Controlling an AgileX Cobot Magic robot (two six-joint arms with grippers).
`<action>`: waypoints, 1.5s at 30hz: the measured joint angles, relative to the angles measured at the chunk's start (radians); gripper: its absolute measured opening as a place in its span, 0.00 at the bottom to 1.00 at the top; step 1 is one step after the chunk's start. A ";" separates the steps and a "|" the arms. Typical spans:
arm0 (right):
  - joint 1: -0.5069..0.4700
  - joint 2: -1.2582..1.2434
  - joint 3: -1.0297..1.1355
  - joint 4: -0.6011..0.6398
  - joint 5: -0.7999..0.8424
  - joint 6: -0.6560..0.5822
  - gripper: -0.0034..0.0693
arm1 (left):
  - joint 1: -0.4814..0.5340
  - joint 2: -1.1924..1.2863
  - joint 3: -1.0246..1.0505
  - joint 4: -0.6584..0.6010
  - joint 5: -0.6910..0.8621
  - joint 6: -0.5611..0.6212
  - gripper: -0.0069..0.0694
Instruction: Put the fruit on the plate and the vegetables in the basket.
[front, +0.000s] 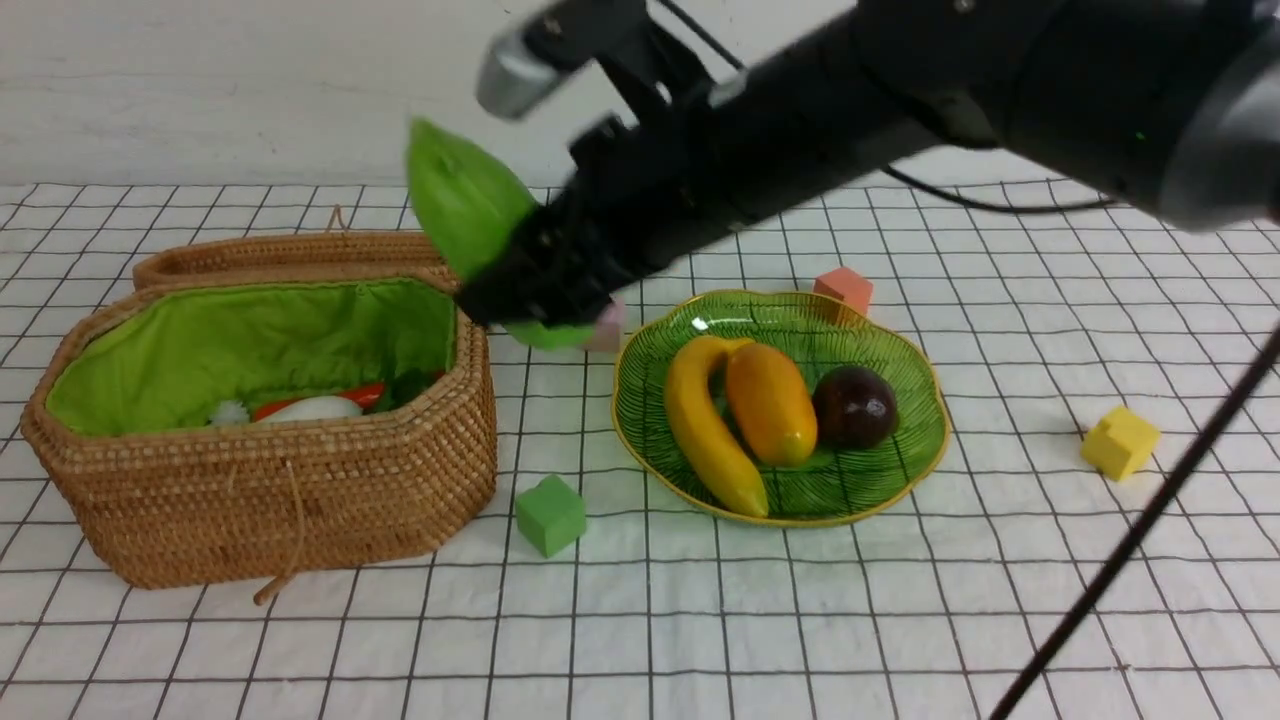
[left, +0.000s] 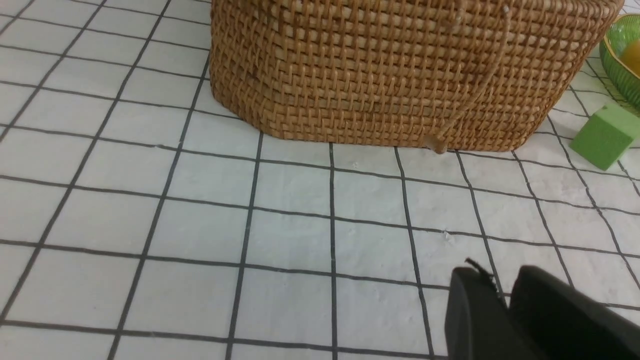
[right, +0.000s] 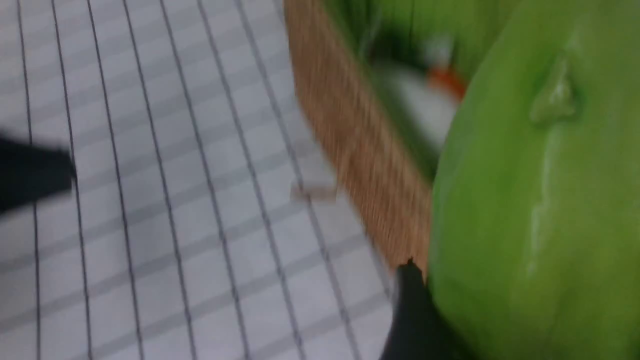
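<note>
The right gripper is holding the light green vegetable, clamped on its lower part, in the air just beside the right end of the basket. The white radish and the red-orange vegetable are lying inside the basket, and the 3 fruits, banana, mango and purple fruit, are resting on the plate. So the last step seems in hand: the arm needs to be moving over the green lining, then releasing. The left gripper is waiting low over the cloth, jaws nearly together, holding nothing
</note>
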 joint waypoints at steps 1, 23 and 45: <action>0.008 0.052 -0.072 0.040 -0.016 -0.012 0.64 | 0.000 0.000 0.000 0.000 0.000 0.000 0.24; 0.110 0.465 -0.605 -0.189 0.007 0.172 0.95 | 0.000 0.000 0.000 0.000 0.001 0.000 0.24; -0.118 -0.756 0.507 -0.607 0.404 0.655 0.04 | 0.000 0.000 0.000 0.000 0.001 0.000 0.24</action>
